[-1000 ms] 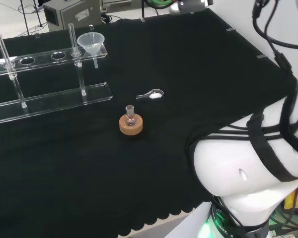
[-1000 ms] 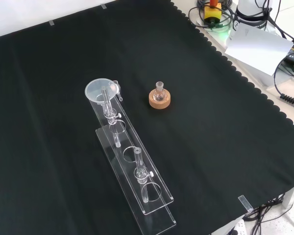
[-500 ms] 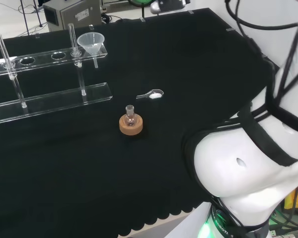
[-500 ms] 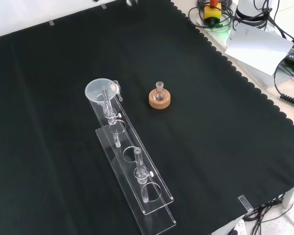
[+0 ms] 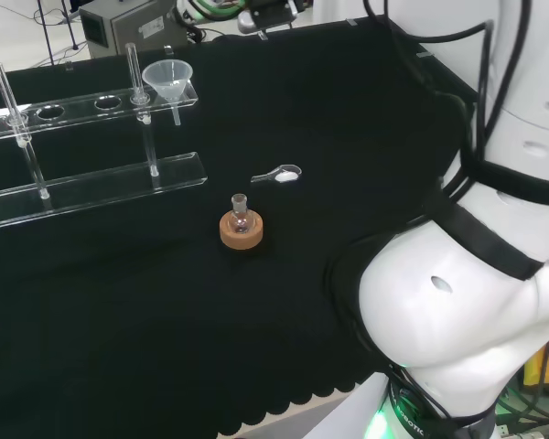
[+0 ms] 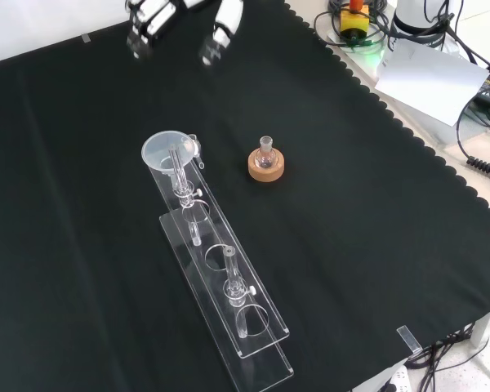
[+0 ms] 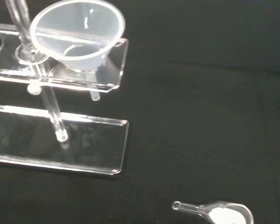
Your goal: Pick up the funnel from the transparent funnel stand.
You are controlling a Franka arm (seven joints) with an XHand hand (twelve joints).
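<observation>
One funnel [image 7: 77,35] seated, spoon [image 7: 214,213] visible wrist-side

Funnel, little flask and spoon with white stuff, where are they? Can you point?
funnel [image 7: 77,35], wrist view, on its cone wall.
small flask [image 5: 240,212], head view, on its round body above the cork ring.
spoon [image 7: 226,215], wrist view, on the bowl holding white powder.

clear funnel [image 7: 77,35], black cloth [image 6: 351,229], tan cork ring [image 5: 242,230]

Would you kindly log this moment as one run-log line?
phase: approach | hand: open, above cloth | funnel: seated in funnel stand | contact: none
</observation>
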